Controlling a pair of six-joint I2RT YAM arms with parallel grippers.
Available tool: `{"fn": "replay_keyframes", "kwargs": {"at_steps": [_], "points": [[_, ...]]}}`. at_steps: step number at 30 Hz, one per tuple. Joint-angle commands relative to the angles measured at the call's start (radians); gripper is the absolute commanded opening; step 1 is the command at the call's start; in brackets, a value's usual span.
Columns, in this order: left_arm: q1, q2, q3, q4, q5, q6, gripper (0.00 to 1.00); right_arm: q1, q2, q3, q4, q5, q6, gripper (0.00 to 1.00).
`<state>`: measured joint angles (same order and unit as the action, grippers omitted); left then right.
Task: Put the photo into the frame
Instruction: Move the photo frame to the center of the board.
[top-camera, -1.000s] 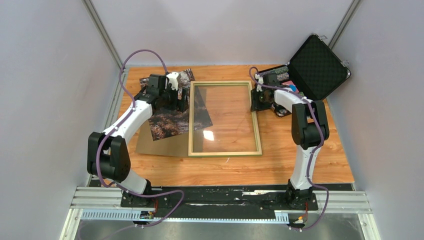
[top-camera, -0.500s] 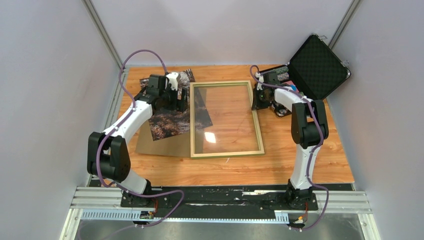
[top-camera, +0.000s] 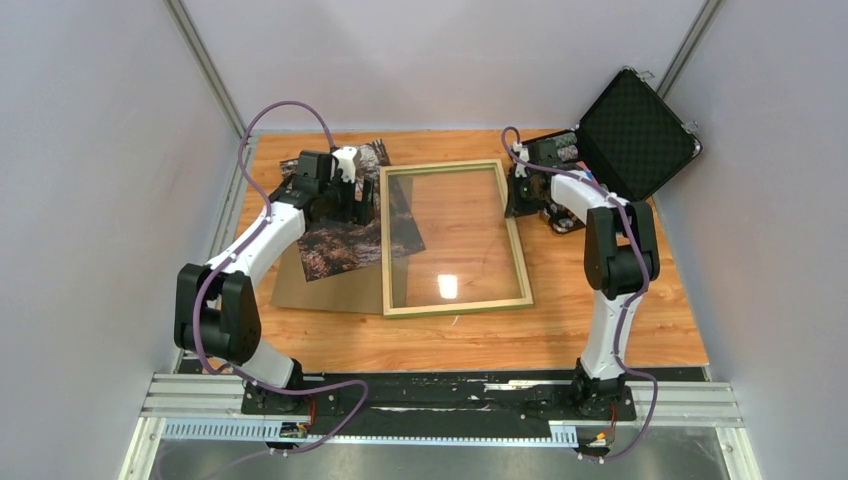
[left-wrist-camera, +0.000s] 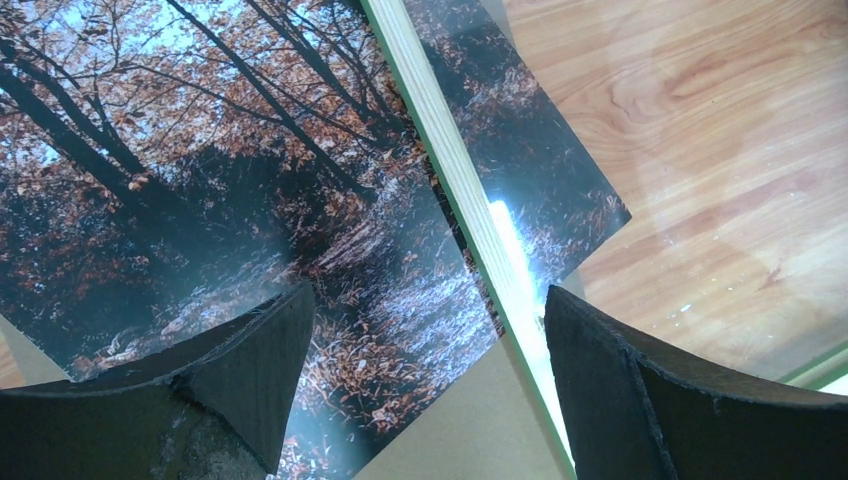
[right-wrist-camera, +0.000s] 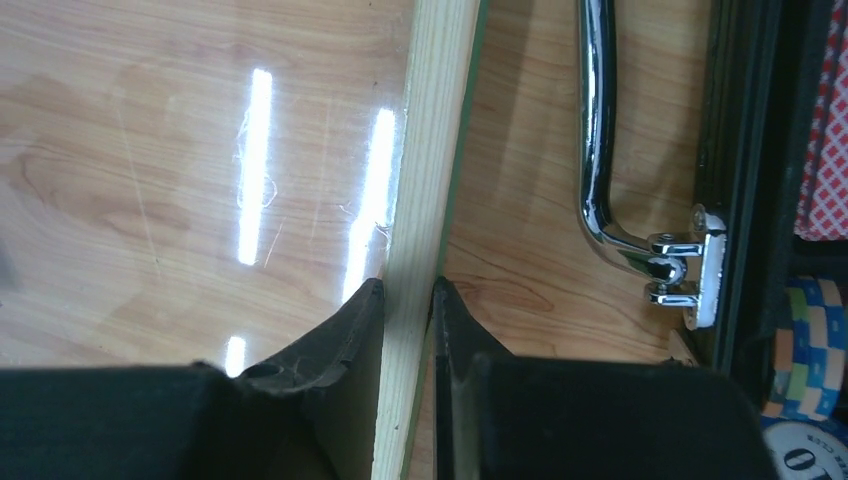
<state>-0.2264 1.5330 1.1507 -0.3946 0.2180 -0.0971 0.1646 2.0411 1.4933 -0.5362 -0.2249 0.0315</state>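
The frame (top-camera: 519, 262) lies pale wood side up mid-table, its glass showing the tabletop. My right gripper (top-camera: 514, 196) is shut on the frame's right rail (right-wrist-camera: 430, 150) near the far corner, and the right wrist view shows both fingers of that gripper (right-wrist-camera: 408, 290) pressed against the wood. The photo (top-camera: 335, 240), an autumn forest print, lies left of the frame with one corner under the left rail (left-wrist-camera: 450, 170). My left gripper (top-camera: 362, 205) hangs open over the photo (left-wrist-camera: 250, 200) and that rail, and nothing sits between the open jaws of the gripper (left-wrist-camera: 428, 330).
A plain brown backing board (top-camera: 315, 290) lies under the photo, its corner (left-wrist-camera: 470, 420) below my left fingers. An open black case (top-camera: 635, 130) stands at the far right, its chrome handle (right-wrist-camera: 595, 130) and poker chips (right-wrist-camera: 810, 330) close beside my right gripper.
My right gripper has closed on the frame's right rail. The frame's near end has swung slightly to the right. The left arm has stayed put.
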Motion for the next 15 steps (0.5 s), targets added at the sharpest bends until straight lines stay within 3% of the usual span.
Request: {"fn": "replay_keyframes", "kwargs": {"at_steps": [1,15], "points": [[0.007,-0.040,-0.005,0.041,-0.021,0.028,0.92,-0.008,-0.105,0.046,0.016,-0.004,-0.010,0.00],[0.034,-0.048,-0.001,0.035,-0.044,0.031,0.92,-0.034,-0.176,0.009,0.012,0.016,-0.027,0.00]]}}
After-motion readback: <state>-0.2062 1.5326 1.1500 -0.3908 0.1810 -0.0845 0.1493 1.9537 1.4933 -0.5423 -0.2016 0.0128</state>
